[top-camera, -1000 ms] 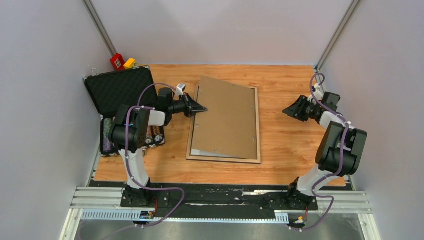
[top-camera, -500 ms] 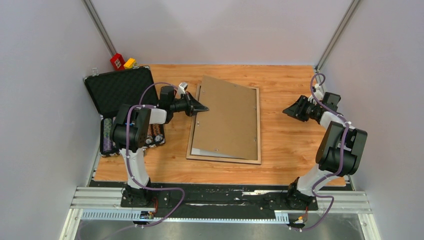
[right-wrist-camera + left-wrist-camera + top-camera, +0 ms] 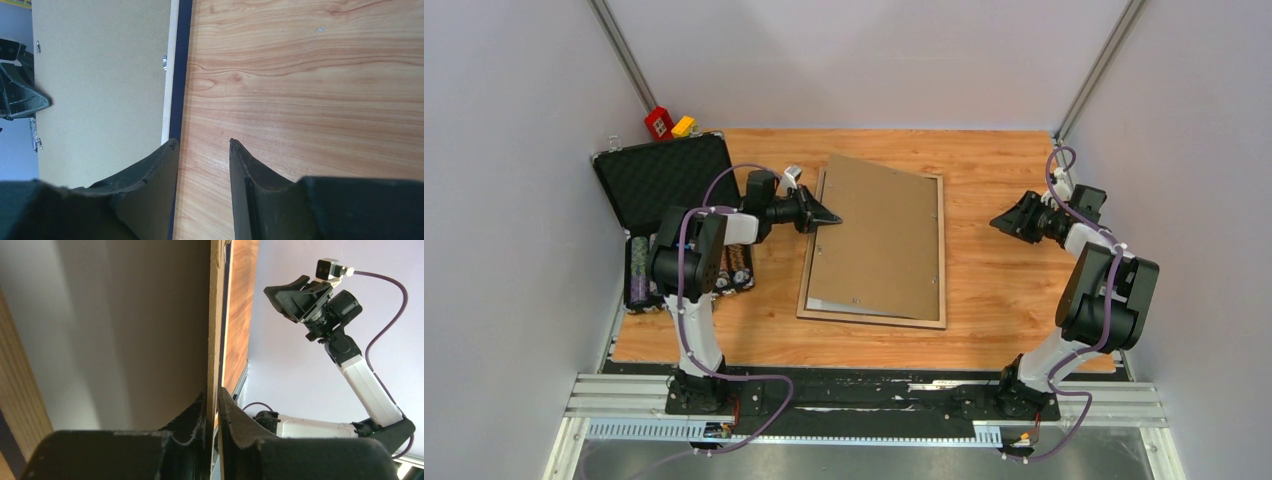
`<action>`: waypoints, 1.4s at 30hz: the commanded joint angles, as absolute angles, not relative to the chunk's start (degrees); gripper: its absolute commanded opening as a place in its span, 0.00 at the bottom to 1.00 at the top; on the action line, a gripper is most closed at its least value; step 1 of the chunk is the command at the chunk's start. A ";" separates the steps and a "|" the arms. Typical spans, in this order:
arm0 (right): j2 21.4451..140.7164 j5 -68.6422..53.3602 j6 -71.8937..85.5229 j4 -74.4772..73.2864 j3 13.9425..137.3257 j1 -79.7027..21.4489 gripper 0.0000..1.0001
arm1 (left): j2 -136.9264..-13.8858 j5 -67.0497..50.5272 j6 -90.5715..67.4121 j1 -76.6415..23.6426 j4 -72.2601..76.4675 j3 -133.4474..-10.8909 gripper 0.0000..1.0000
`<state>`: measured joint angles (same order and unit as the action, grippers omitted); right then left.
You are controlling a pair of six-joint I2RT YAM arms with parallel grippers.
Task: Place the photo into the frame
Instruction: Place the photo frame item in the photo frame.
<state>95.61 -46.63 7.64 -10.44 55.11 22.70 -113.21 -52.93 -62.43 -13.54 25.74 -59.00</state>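
The frame (image 3: 942, 250) lies back up on the table, its navy edge (image 3: 182, 50) showing in the right wrist view. A brown backing panel (image 3: 879, 235) rests skewed on top of it. The photo is hidden; only a pale strip (image 3: 854, 309) shows under the panel's near edge. My left gripper (image 3: 834, 217) is at the panel's left edge. The left wrist view has that thin edge (image 3: 215, 315) between the fingers of the left gripper (image 3: 212, 392), which stand slightly apart with a sliver of gap. My right gripper (image 3: 996, 222) hovers open over bare wood right of the frame, empty.
An open black foam-lined case (image 3: 659, 180) with poker chips (image 3: 639, 280) stands at the left, close behind my left arm. Red (image 3: 659, 123) and yellow (image 3: 684, 126) blocks sit at the back left corner. Grey walls close in both sides.
The panel's lifted left edge is still up off the frame. My left gripper's jaws have eased apart around that edge. The right arm has not moved.
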 commanded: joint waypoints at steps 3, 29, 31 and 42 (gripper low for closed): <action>96.22 -48.14 7.65 -8.79 55.28 23.20 0.41 | -114.75 -54.99 -59.62 -14.22 22.71 -62.23 0.24; 97.20 -49.20 7.72 -9.06 55.70 23.45 0.41 | -112.84 -48.42 -45.51 -14.71 0.62 -68.66 0.89; 97.25 -49.28 7.73 -9.05 55.72 23.40 0.41 | -112.77 -47.79 -44.38 -14.87 -1.78 -69.37 0.93; 97.29 -49.37 7.82 -9.14 55.70 23.51 0.41 | -112.68 -43.85 -39.64 -16.25 -11.14 -73.92 1.00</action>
